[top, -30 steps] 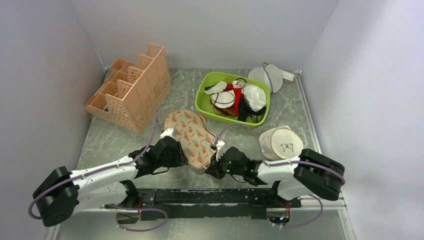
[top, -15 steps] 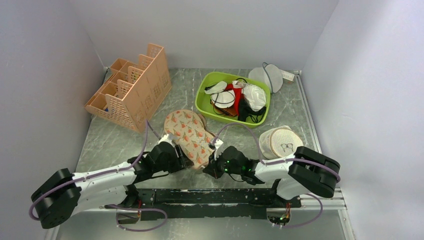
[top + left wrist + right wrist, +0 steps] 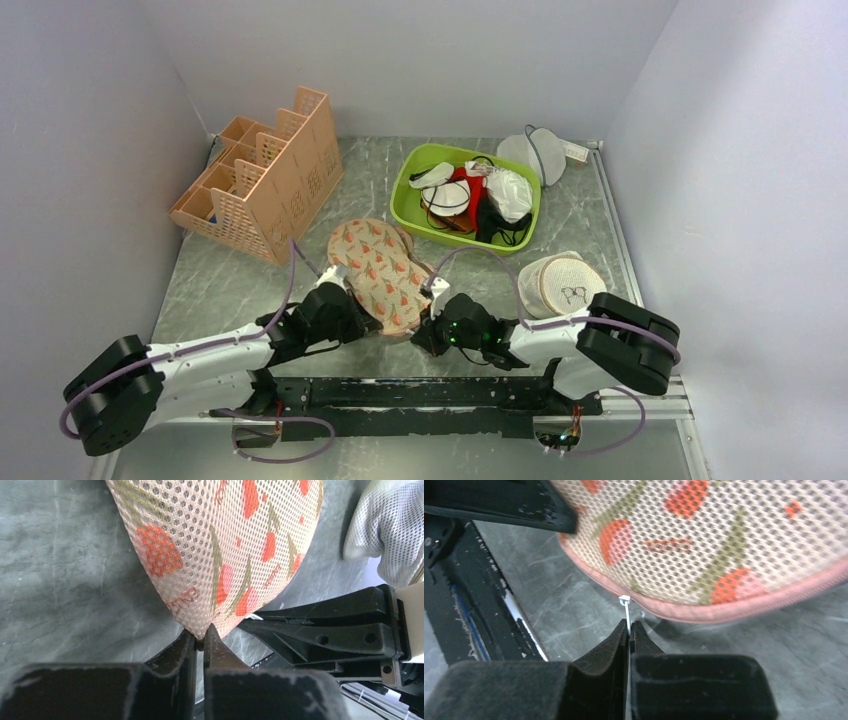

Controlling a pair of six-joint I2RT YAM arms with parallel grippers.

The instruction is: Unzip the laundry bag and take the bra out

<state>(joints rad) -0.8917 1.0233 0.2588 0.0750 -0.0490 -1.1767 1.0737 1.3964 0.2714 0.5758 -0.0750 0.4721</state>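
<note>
The laundry bag (image 3: 378, 272) is a beige mesh pouch with red-and-green print and pink trim, lying near the table's front middle. My left gripper (image 3: 362, 322) is shut on the bag's near edge; the left wrist view shows the mesh (image 3: 220, 555) pinched between the fingertips (image 3: 187, 642). My right gripper (image 3: 424, 328) is shut on the white zip pull (image 3: 625, 611), which hangs from the pink trim (image 3: 719, 611) in the right wrist view. The bra is hidden; no black fabric shows at the bag.
A green bin (image 3: 412, 178) with mixed garments stands behind the bag. A round beige mesh disc (image 3: 566, 285) lies at the right, a white mesh pouch (image 3: 533, 153) at the back right. A peach organiser (image 3: 262, 175) stands at the back left.
The left gripper has shifted slightly. The bag's near end is drawn in a little.
</note>
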